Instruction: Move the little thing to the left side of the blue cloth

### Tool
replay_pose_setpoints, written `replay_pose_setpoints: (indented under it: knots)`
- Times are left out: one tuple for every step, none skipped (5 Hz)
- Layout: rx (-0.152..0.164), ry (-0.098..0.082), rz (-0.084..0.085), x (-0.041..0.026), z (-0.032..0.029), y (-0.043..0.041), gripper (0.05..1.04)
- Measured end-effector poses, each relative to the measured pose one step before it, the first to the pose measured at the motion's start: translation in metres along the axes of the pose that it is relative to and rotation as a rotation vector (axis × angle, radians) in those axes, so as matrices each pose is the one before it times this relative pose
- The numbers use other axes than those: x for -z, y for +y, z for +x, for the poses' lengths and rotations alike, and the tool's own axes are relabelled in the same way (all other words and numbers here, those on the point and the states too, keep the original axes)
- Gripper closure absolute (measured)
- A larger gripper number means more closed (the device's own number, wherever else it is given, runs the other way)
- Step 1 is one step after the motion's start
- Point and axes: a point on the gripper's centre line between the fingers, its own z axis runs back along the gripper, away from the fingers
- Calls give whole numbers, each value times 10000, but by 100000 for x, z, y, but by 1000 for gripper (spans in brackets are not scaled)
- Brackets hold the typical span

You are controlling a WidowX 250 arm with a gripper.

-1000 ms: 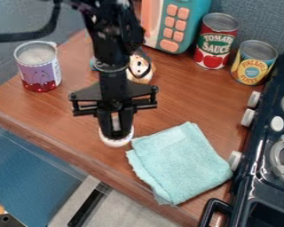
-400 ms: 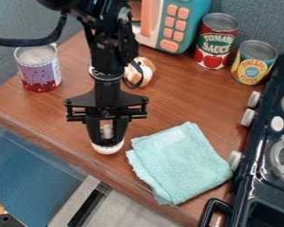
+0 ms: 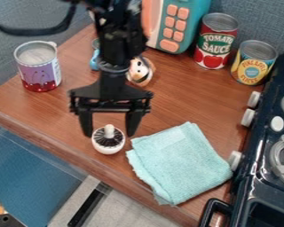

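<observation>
The pincer has opened wide and released the little white toy, set on the tabletop just left of the blue cloth. Release looks complete; next calls for lifting clear.

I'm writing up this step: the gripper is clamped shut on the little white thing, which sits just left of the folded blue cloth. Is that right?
Not shut: the camera view shows the gripper open, its fingers apart. The little white thing does sit just left of the folded blue cloth.
</observation>
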Motion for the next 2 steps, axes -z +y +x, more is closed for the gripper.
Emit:
replay_pose_setpoints:
  knots:
    - [-20, -552, -221, -2278, 87, 364, 78]
    - [485, -475, -634, -1968, 412, 281, 84]
